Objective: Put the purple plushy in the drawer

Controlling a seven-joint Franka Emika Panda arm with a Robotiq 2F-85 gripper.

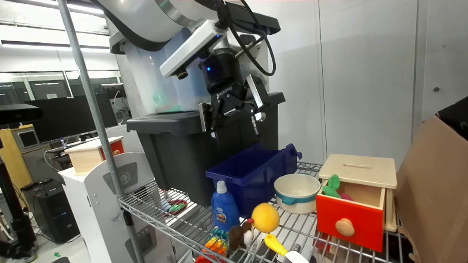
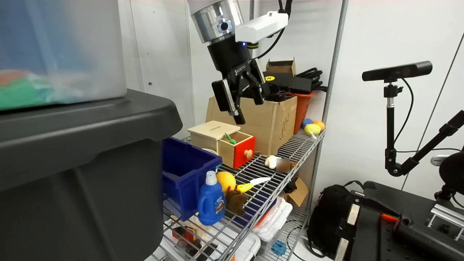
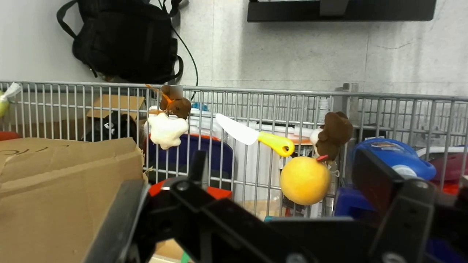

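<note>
The purple plushy (image 1: 345,196) lies inside the drawer, mostly hidden by the red front. Green leaf shapes (image 1: 332,186) stick up beside it, and they also show in an exterior view (image 2: 230,138). I cannot tell whether they are part of it. The drawer (image 1: 351,223) is pulled open from its light wooden box; its red front has a round wooden knob and also shows in an exterior view (image 2: 244,150). My gripper (image 1: 234,129) is open and empty, high above the shelf and apart from the drawer. It also shows in an exterior view (image 2: 248,108) and the wrist view (image 3: 283,162).
A blue bin (image 1: 252,164) and a cream pot (image 1: 297,190) stand beside the drawer. A blue bottle (image 1: 224,208), an orange ball (image 1: 265,218), a toy knife (image 3: 252,135) and a brown plush (image 3: 334,133) are on the wire shelf. A cardboard box (image 2: 268,119) stands beyond the drawer.
</note>
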